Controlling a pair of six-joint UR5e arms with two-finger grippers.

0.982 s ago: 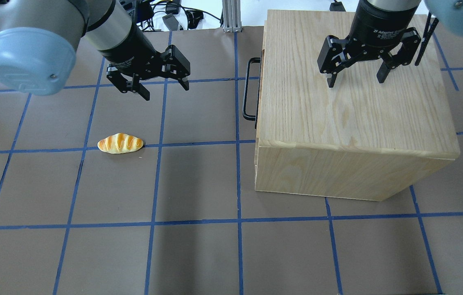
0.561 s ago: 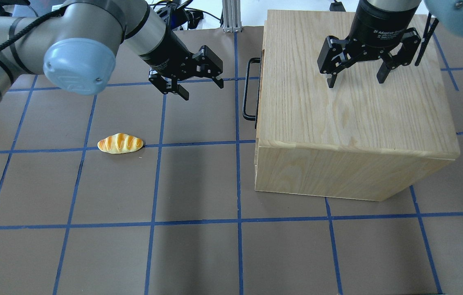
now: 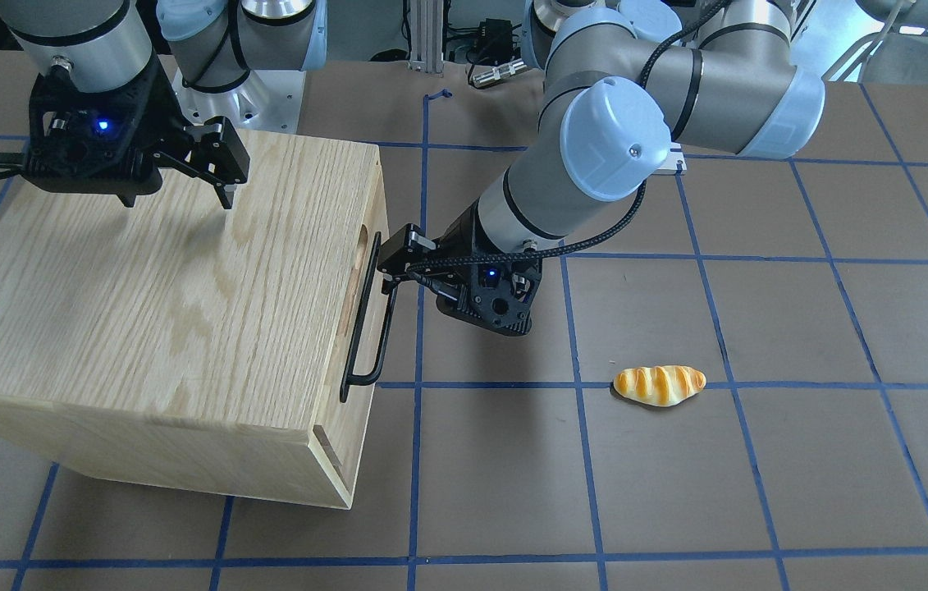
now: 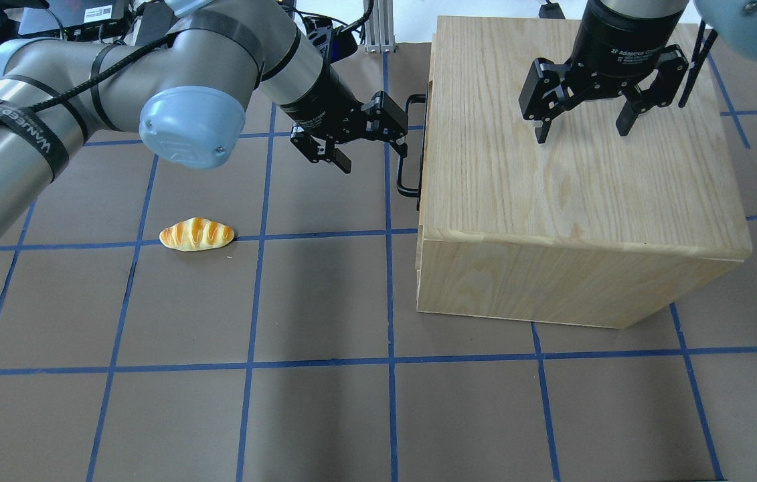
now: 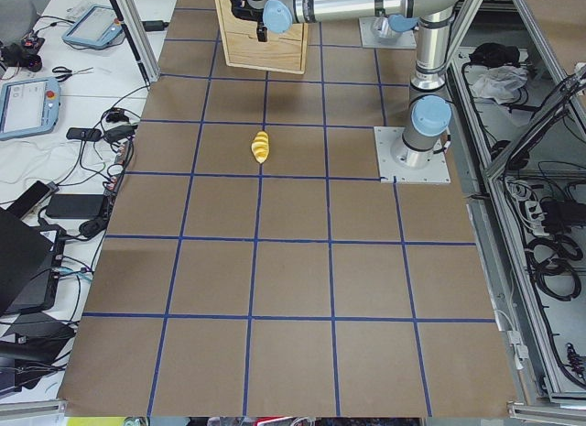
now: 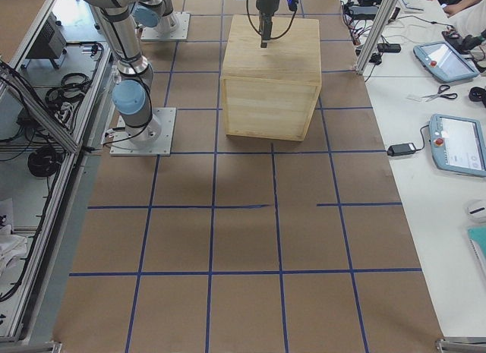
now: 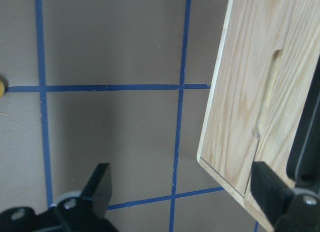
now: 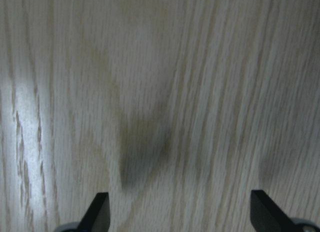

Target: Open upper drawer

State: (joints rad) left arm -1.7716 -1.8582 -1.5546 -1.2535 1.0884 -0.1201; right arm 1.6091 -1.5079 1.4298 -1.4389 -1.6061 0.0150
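The drawer is seen shut, flush in the left face of the cabinet; nothing is opened yet. Its handle is not gripped: the left gripper is held wide just beside it. Grasping and pulling are judged left. The right gripper is held wide above the cabinet top.

Silver-grey tubular left arm, pale blue joint cap with a screw near four o'clock, black braided cable, lettered black strap, matte black right gripper, white lettering on its collar.
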